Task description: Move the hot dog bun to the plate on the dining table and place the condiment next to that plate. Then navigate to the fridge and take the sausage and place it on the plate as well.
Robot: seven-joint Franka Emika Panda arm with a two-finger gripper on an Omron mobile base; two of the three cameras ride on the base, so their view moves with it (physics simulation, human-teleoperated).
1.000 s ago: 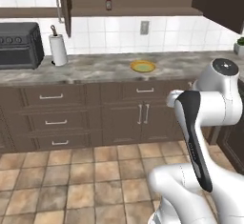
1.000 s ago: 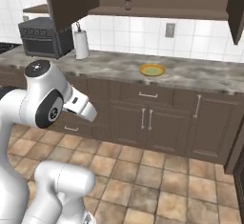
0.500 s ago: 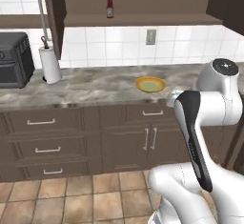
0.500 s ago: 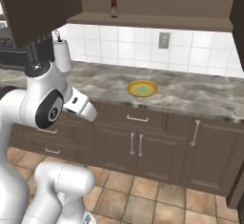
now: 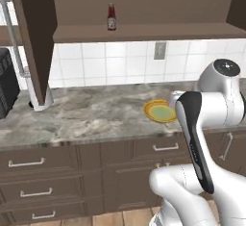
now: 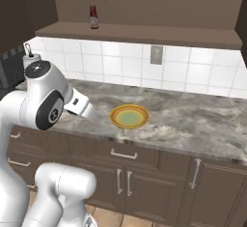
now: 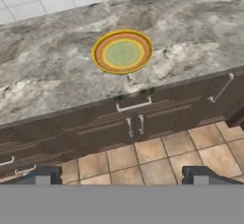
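The condiment [image 5: 111, 17], a slim red ketchup bottle with a white label, stands upright on the shelf of an open upper cabinet; the right base view shows the condiment [image 6: 93, 16] above the counter's left part. My gripper [image 7: 121, 178] hangs open and empty over the tiled floor, in front of the brown lower cabinets and well below the bottle. The hot dog bun, the plate, the dining table, the fridge and the sausage are out of view.
A yellow plate with a greenish centre [image 5: 161, 110] [image 6: 129, 116] [image 7: 122, 51] lies on the marble counter [image 5: 86, 119]. The open cabinet door [image 5: 33, 32] juts out at the left, above a paper towel roll [image 5: 41, 97] and a dark oven [image 5: 7, 83].
The base has driven closer to the counter and turned, so the whole scene has shifted and grown. The folded arm and open gripper keep their pose.
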